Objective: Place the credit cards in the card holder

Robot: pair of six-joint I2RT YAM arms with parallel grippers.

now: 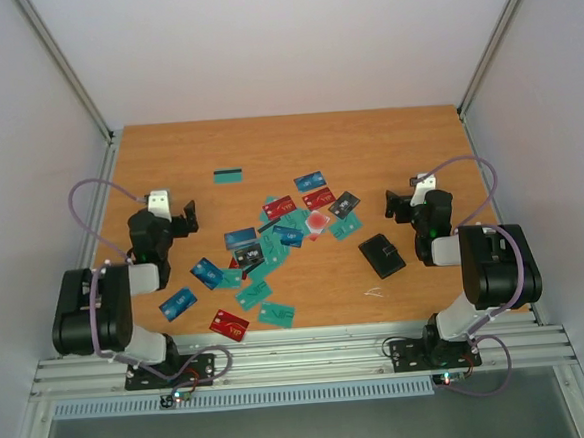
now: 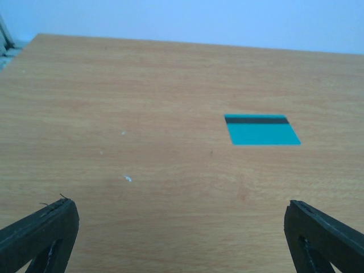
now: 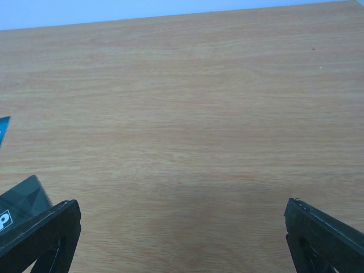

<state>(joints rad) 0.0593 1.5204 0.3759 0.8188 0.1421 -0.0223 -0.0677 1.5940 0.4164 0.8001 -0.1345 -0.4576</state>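
- Nearest the arm bases, a red card [image 1: 228,326] and a teal card [image 1: 276,313] are seen lying flat side by side at the near edge of the table [image 1: 417,140]. A blue card [image 1: 178,303] is laid a bit farther in, to the L.
- A small pale thin scrap [image 1: 374,292] is seen just in front of the card holder; what it is can't be told.
- The card holder [image 1: 382,255], black, is laid flat and askew on the R side, near the R arm and apart from every card.
- The main lot of credit cards [image 1: 274,242] is scattered mid-table btwn the arms. Teal, blue, red and dark grey are mixed, w/ several overlapping.
- L gripper [image 1: 184,219] is held over bare wood L of the heap. Its jaws are spread wide w/ nothing btwn them.
- R gripper [image 1: 399,203] is likewise spread wide, nothing gripped. A dark grey card [image 3: 20,196] is seen just by one finger in its wrist view.
- Farthest: a lone striped teal card [image 1: 229,175] is laid stripe-side up, well apart from the heap.
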